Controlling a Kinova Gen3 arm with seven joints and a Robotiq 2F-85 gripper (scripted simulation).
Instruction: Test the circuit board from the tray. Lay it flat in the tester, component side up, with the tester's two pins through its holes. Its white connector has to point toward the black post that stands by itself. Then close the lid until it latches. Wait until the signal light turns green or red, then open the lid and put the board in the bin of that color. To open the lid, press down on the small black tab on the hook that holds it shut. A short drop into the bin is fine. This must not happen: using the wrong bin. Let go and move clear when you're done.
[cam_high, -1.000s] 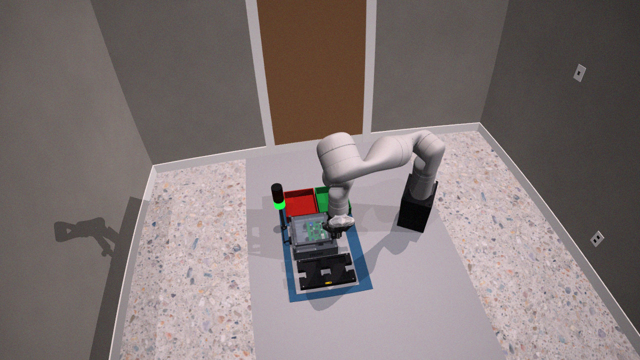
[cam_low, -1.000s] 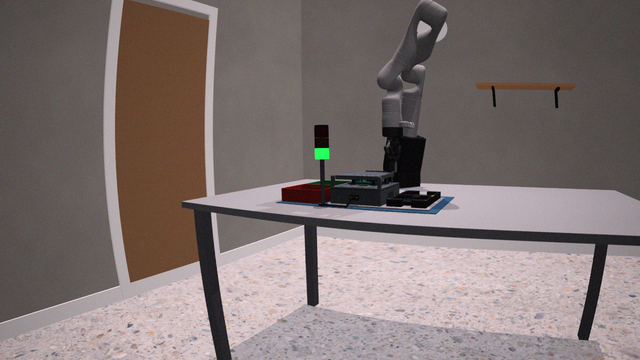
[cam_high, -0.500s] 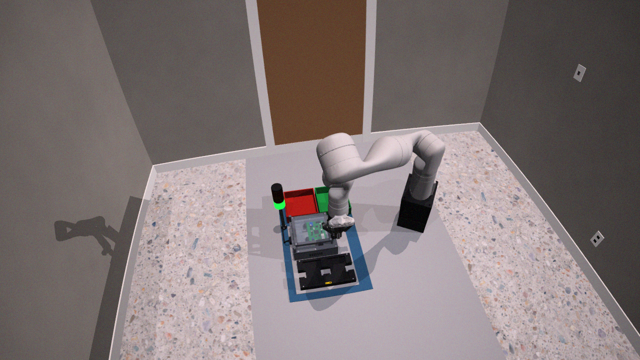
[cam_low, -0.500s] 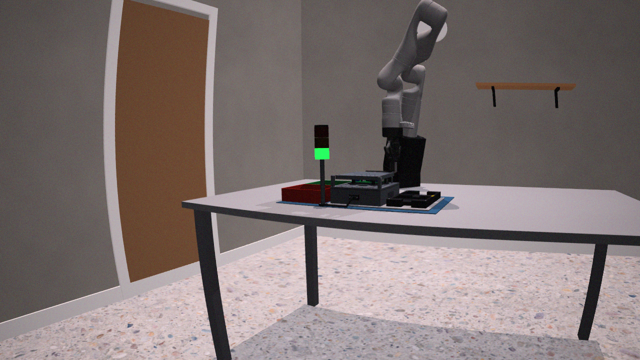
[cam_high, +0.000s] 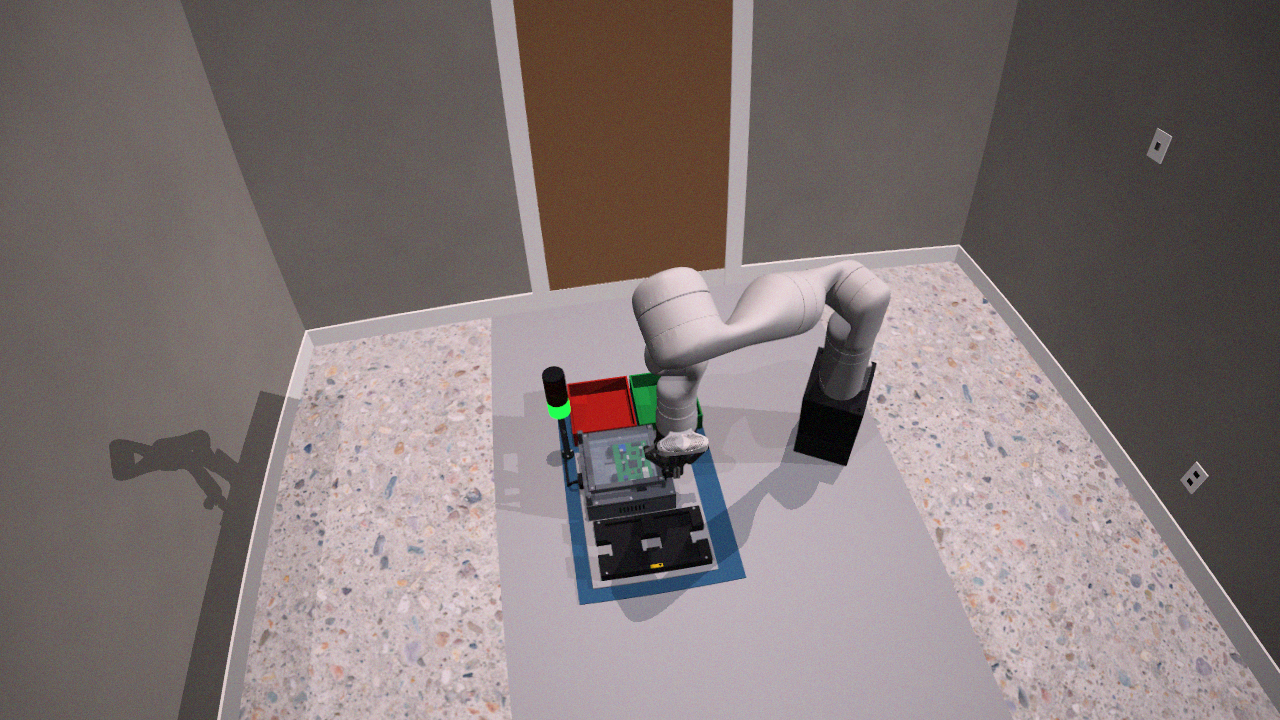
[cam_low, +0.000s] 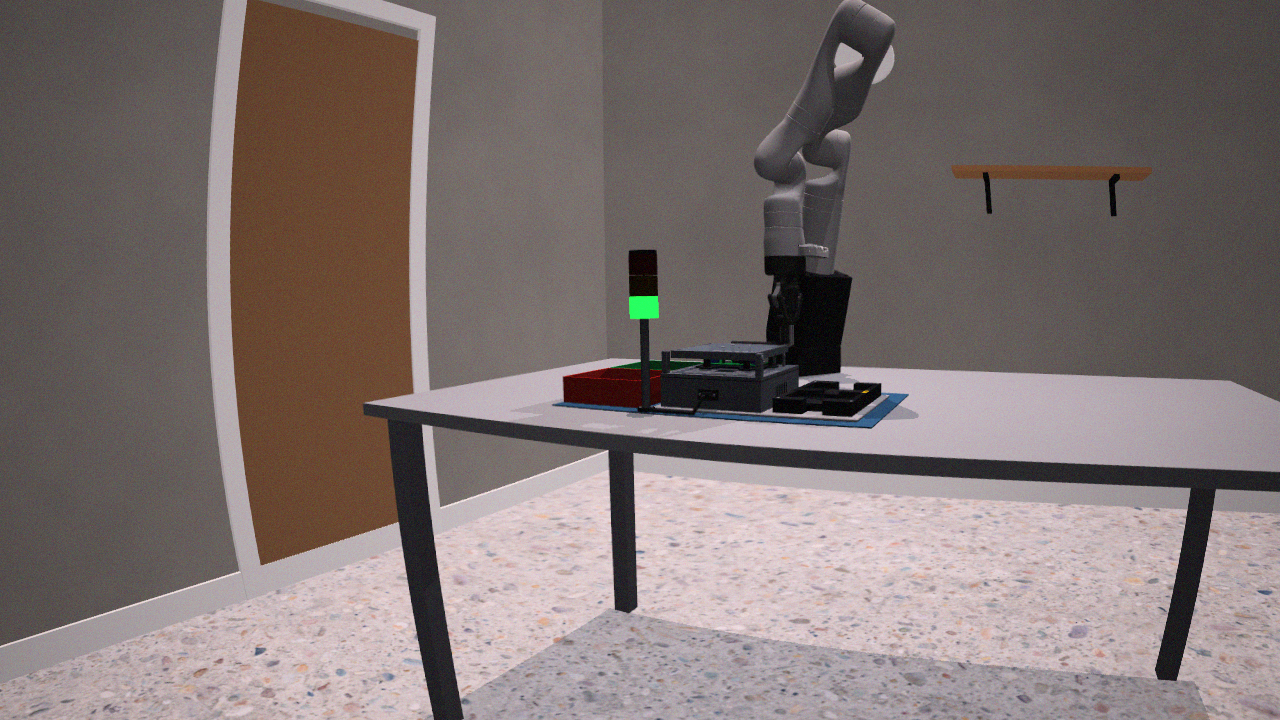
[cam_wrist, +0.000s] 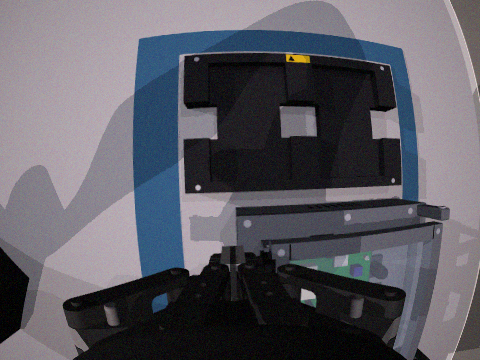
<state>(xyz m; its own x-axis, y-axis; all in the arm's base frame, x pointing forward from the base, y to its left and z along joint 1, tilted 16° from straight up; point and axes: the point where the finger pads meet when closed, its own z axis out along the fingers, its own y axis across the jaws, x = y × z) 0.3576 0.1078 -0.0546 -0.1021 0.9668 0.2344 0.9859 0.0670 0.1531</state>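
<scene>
The green circuit board lies inside the grey tester under its see-through lid, which lies down over it. It also shows through the lid in the wrist view. The signal light glows green, as in the side view. My gripper is shut and empty, hanging above the tester's right edge; in the side view it stands a little above the lid. In the wrist view the shut fingers point toward the lid frame.
The red bin and the green bin stand behind the tester; my arm hides part of the green bin. The empty black tray lies in front on the blue mat. The arm's black base stands to the right.
</scene>
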